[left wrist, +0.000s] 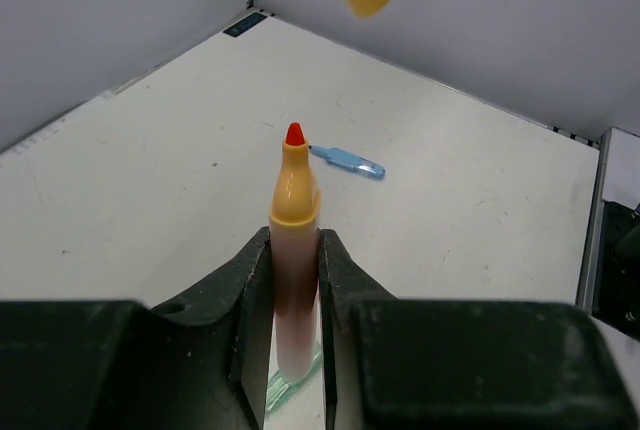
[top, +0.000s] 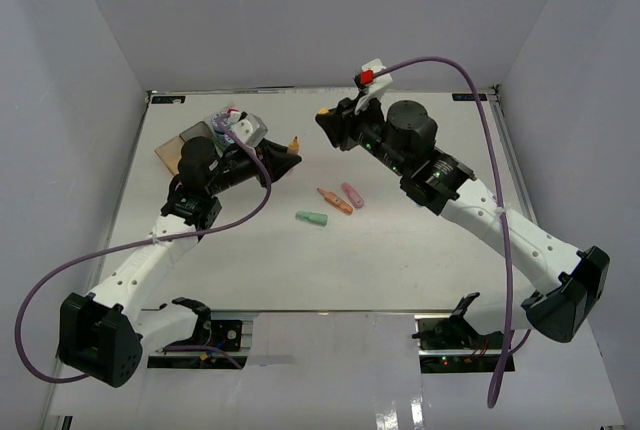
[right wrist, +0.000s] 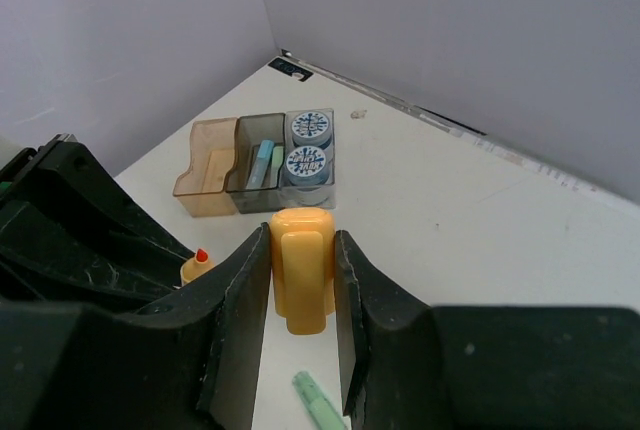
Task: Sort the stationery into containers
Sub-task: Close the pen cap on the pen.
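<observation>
White surface boxed in by pale grey walls, viewed from above and behind my two arms. My left claw is closed tight on an uncapped marker. Both fingers pinch its pinkish barrel, and its yellow collar and red tip stick out past them, above the surface. Just ahead of that tip, my right claw is clamped on the yellow cap; cap and marker are near each other but not touching. To the left of the left claw, at the far left of the surface, sit the joined bins: one orange-tan, one smoky grey holding a blue and a green stick, and one clear holding two blue-and-white rolls. Loose between the arms lie a green stick, an orange stick and a pink stick; a blue stick lies beyond the marker tip
</observation>
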`<state>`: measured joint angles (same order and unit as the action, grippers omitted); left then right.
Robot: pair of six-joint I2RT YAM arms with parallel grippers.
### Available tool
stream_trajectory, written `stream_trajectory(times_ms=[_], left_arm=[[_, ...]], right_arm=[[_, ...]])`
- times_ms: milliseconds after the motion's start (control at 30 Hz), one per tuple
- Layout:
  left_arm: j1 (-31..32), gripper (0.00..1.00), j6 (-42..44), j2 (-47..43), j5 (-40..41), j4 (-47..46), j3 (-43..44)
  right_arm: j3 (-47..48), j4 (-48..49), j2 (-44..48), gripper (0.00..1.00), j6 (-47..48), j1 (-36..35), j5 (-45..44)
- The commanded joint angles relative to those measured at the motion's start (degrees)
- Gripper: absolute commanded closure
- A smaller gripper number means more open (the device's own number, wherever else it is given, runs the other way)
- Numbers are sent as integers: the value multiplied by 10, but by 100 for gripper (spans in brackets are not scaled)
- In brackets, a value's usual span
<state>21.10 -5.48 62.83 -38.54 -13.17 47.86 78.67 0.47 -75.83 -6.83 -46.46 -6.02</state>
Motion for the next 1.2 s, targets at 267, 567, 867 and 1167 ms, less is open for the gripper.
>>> stream_trajectory(times_ms=[267,567,867,1167], left_arm=[[16,91,3,-22,36,-125,-50],[16,92,-20,-46,77,-127,-75],[16,92,-28,-52,86,-120,-78],[16,92,-40,-53,90,-117,-78]], right_arm=[[-88,208,24,92,-49,-74,-115],[-126,328,10,92,-25,-103,-144],[-117,373,-30,92,-20,-115,-134],[-124,404,-50,92,-14,-123,-127]])
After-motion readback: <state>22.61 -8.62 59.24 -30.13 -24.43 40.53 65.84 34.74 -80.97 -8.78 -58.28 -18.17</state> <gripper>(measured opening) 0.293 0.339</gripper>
